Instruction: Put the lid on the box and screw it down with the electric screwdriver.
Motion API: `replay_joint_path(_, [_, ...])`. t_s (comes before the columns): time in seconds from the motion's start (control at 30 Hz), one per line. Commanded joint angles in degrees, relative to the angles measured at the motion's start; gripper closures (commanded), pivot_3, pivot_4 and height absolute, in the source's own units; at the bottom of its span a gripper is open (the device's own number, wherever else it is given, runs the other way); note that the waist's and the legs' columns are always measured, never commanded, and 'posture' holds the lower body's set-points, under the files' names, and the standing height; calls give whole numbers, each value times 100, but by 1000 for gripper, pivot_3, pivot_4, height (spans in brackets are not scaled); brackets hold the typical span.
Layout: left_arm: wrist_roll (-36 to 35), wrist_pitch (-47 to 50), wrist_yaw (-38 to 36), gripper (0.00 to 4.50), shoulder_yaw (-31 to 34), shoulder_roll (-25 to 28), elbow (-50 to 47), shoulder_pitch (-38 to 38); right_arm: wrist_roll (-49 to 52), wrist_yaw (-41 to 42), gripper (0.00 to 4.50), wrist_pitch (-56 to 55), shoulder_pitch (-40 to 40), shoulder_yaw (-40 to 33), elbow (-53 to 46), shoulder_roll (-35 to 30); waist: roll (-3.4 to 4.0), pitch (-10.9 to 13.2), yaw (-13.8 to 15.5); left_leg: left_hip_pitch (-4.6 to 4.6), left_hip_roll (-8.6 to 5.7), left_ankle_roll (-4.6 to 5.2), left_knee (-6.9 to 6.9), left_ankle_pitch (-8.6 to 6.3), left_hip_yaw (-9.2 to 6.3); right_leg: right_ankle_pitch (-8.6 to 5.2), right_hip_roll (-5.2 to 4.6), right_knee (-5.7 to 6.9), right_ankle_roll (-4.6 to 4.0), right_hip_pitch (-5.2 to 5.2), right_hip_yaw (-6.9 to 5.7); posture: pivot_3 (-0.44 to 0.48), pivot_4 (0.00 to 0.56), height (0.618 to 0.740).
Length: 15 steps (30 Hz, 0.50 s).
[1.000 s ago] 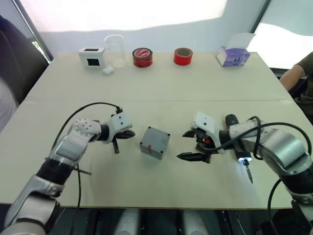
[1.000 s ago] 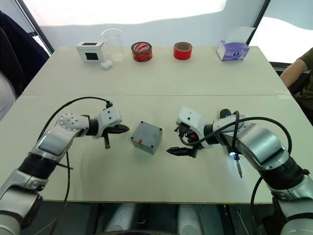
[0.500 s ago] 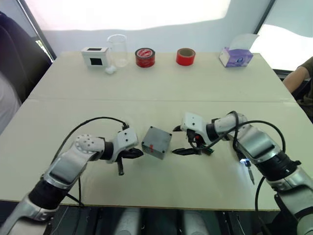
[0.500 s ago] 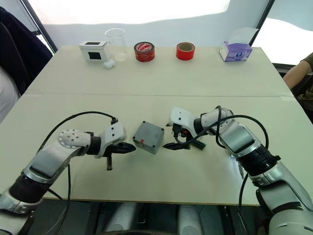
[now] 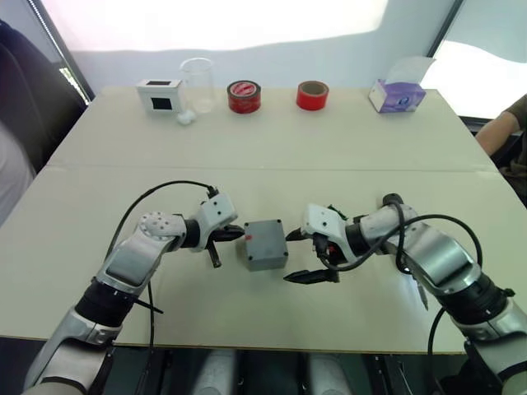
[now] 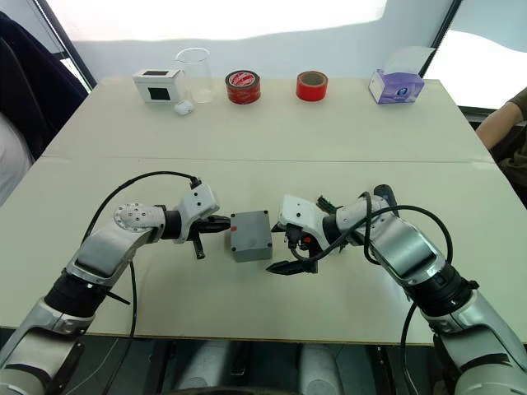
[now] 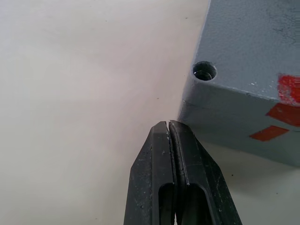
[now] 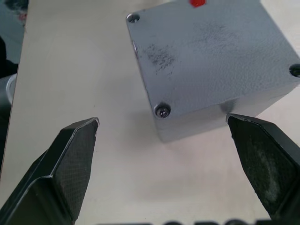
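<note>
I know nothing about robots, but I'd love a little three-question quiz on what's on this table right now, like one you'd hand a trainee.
1. True or false: the left hand has its two fingers pressed shut beside the grey box.
2. Multiple choice: the right hand is A) shut on the box, B) open with the box just ahead of its fingers, C) holding the red tape roll.
3. Fill in: at the back of the table, the purple tissue box stands at the robot's far ____.

Key: 1 true. 2 B. 3 right.
</note>
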Motion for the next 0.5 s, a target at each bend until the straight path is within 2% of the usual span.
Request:
replay_joint_path(0.03, [-31,-14,-112,4500,38,71,-206,-44,95,-172,18,161,29,-198,-316,27,0,0,1,0,0,0,0,0,0,0,-1,0,0,0,0,0,150,740])
replay_joint_path(0.23, [-165,158,-468,4500,-29,400,-568,180,95,-432,18,393,115,-248,-437,-40,1,0,-12,0,0,0,0,0,0,0,0,0,0,-2,0,0,150,740])
replay_joint_path(0.5, [-87,123,-200,4500,-59,23,-416,49,222,-690,18,690,173,-240,-570,116,0,0,1,0,-1,1,-1,0,0,0,-2,-1,0,1,0,0,150,740])
